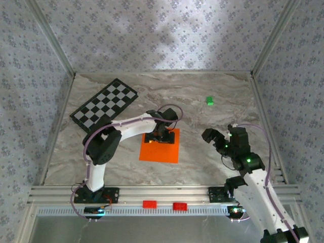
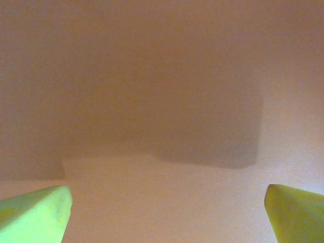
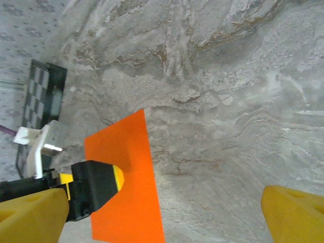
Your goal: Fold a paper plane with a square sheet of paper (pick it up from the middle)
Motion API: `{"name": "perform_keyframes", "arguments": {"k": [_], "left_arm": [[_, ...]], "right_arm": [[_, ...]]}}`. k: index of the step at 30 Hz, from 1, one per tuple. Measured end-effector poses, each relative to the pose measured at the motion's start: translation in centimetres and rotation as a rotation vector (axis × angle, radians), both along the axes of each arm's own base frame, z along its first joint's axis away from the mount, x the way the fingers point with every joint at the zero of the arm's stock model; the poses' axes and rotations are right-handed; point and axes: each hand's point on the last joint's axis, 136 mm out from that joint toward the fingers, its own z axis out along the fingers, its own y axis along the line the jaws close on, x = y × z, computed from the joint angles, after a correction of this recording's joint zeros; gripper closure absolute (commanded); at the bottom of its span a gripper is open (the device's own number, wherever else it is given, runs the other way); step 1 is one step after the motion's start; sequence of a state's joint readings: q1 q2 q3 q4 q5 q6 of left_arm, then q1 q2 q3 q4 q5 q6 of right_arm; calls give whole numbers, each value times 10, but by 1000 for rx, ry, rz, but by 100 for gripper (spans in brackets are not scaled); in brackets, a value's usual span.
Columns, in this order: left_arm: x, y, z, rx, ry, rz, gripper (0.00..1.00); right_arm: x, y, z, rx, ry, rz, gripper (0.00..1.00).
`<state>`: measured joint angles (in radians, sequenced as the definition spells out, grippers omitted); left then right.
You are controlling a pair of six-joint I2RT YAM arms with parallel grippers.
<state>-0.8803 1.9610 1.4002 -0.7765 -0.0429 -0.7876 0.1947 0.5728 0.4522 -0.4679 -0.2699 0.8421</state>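
**Left side.** A black-and-white checkered board point(image 1: 105, 107) lies flat on the grey marbled bench point(image 1: 212, 81), at 10 o'clock from the sheet and well apart from it. It plays no part in the work.

**Left arm.** The white left arm point(image 1: 126, 129) reaches in over the square sheet of thin, bright orange paper point(image 1: 161, 150). The left jaws point down at the sheet's 12 o'clock half. In the wrist view the lime-yellow fingertips point(image 2: 35, 212) stand spread wide with nothing between them, and plain orange paper point(image 2: 162, 101) lies close beneath. Whether the tips touch the sheet cannot be told.

**Task item.** The sheet lies flat near the middle of the bench, a little toward 6 o'clock. Its outline is whole, and no crease, lifted corner or fold is visible in the top or right wrist view point(image 3: 131, 177).

**Right side.** The right arm point(image 1: 253, 172) holds the right jaws at 3 o'clock from the sheet, apart from it, released and empty above bare bench. A small green block point(image 1: 209, 101) sits at 1 o'clock, well apart.

**Finding.** Judged progress is at the very start. The pick-up from the middle is not yet made, and every fold of the plane is left to do.
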Motion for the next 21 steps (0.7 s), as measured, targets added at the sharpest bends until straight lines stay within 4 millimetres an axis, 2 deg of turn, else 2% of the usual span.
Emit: {"name": "perform_keyframes", "arguments": {"k": [13, 21], "left_arm": [[-1, 4, -14, 41, 25, 1, 4], [-2, 4, -17, 41, 25, 4, 4]], "right_arm": [[-2, 12, -19, 45, 90, 59, 0], [-4, 17, -21, 45, 98, 78, 0]]}}
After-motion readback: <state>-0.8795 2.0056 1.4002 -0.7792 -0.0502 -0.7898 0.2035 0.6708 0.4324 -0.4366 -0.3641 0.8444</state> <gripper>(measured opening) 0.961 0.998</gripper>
